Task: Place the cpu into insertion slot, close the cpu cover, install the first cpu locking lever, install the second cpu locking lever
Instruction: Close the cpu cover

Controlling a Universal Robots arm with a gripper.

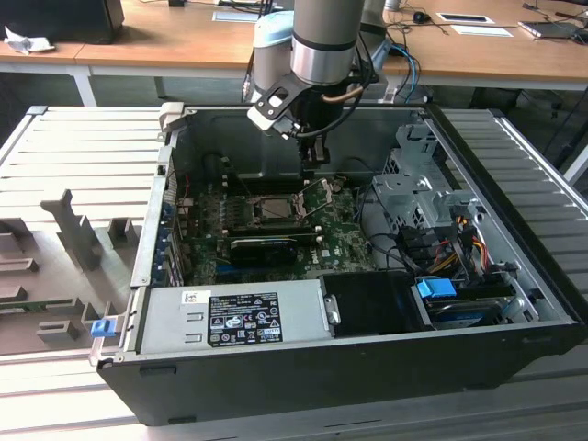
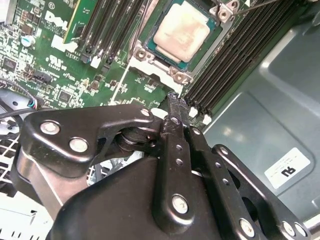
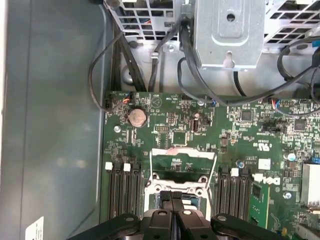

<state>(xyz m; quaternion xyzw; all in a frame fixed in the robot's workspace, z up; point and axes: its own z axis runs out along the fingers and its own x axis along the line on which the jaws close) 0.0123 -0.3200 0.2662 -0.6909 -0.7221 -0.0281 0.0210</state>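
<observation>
While one cpu (image 2: 181, 30) sits in one insertion slot (image 2: 150, 65), one end effector (image 2: 173, 100) closed

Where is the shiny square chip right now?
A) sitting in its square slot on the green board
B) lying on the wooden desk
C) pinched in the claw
A: in the second wrist view the cpu lies flat in the insertion slot, apart from the claw.

The cpu (image 2: 181, 29) lies in the slot (image 1: 273, 209) on the motherboard (image 1: 342, 241), inside the case (image 1: 367, 377). Memory slots (image 3: 122, 194) flank it on both sides; the drive cage (image 1: 413, 188) stands at the exterior view's right.
</observation>
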